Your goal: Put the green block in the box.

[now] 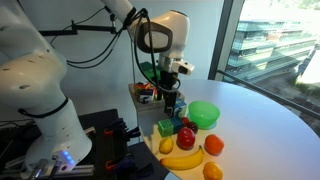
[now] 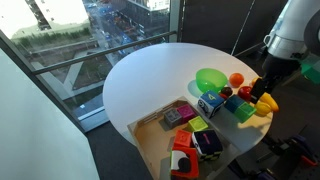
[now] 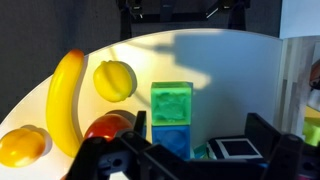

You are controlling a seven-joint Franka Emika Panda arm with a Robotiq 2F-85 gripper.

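The green block sits on the round white table, outside the box, among the loose fruit. In an exterior view, the box lies on the robot's side of the cluster, and the green bowl stands beyond the block. The gripper hangs above the table, spread wide and holding nothing. In the wrist view the block lies straight ahead of it, close to the centre line between the fingers, but the light-blue cube sits against its near face, between tool and target. A lemon rests just beside the block. Being a cube, the block has no long axis; its sides look roughly square to the fingers, so a reach past the blue cube seems needed.
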